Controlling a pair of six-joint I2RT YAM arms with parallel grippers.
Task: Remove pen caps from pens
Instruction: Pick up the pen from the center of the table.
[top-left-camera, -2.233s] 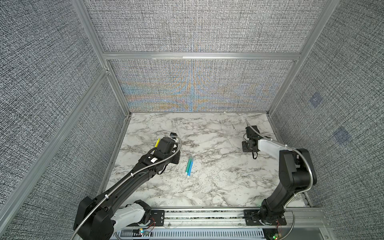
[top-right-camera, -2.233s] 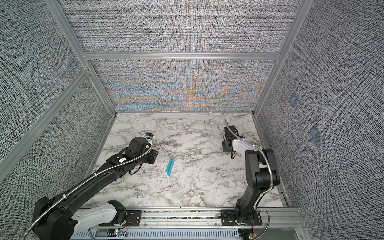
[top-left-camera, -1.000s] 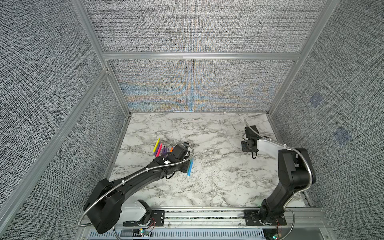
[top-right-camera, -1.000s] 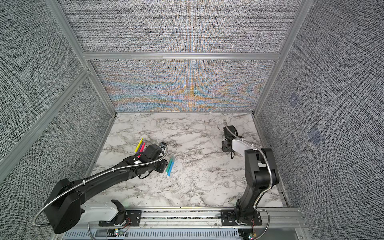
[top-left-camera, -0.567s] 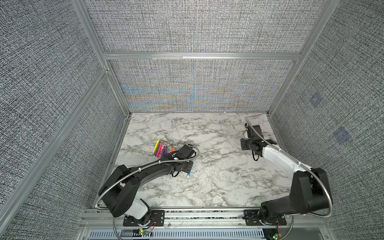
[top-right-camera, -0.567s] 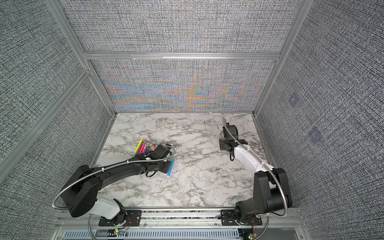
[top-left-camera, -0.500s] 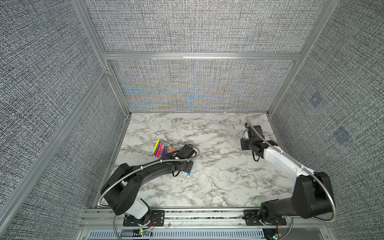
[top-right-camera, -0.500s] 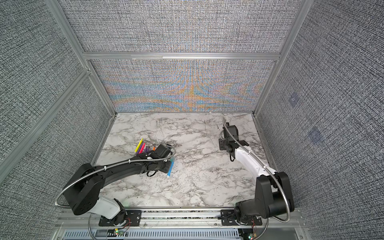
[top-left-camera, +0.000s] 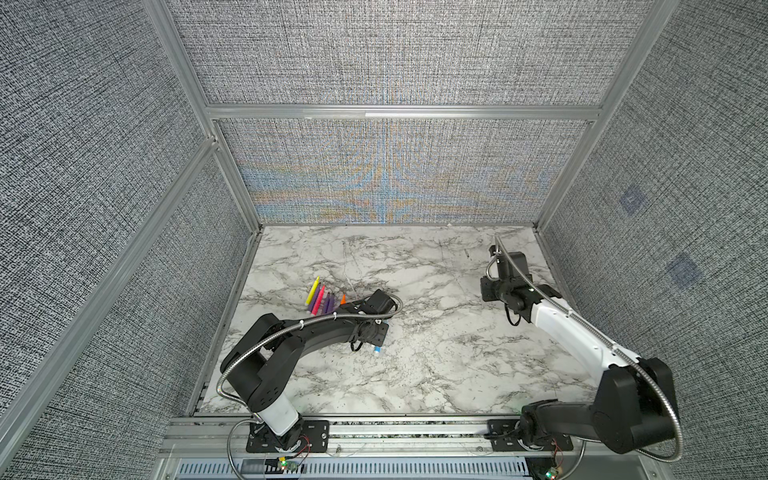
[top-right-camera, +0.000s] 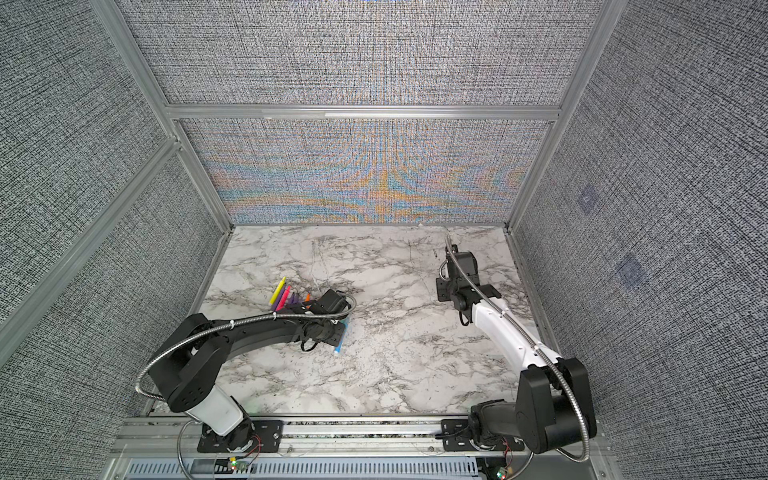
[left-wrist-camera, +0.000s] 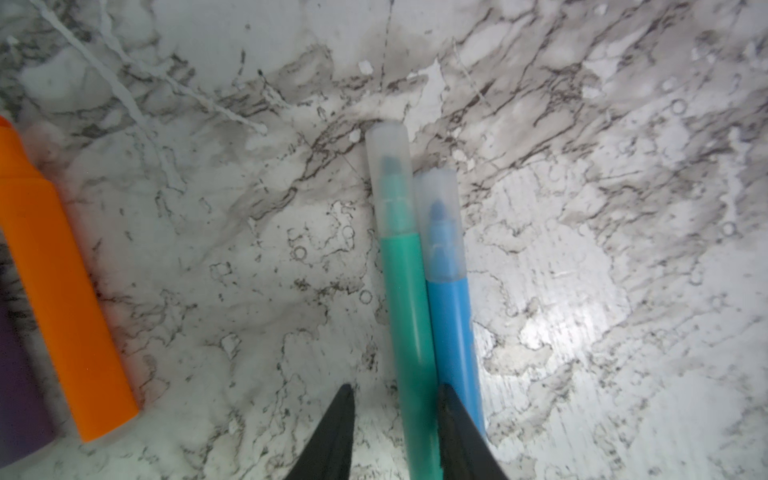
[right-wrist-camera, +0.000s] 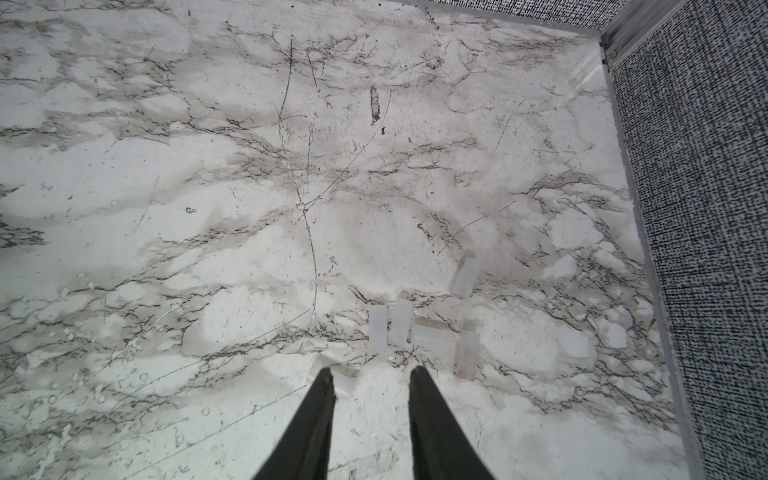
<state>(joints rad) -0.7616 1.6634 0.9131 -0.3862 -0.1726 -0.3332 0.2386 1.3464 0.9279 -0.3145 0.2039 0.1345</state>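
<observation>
Bare-tipped pens (top-left-camera: 319, 298) are fanned near the green pen (left-wrist-camera: 409, 316), to its left; that capped pen is straddled by the parted left gripper (left-wrist-camera: 395, 386). Well to its right, the right gripper (right-wrist-camera: 371, 370) is held open, empty, beside loose pen caps (right-wrist-camera: 400, 322).

Marble tabletop (top-left-camera: 415, 374) — pens (top-left-camera: 319, 300) lying flat, clear pen caps (right-wrist-camera: 400, 322) well apart.

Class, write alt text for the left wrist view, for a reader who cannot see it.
A green pen and a blue pen lie touching on marble, clear caps on. Two black fingers straddle the green pen; an orange pen lies apart.
</observation>
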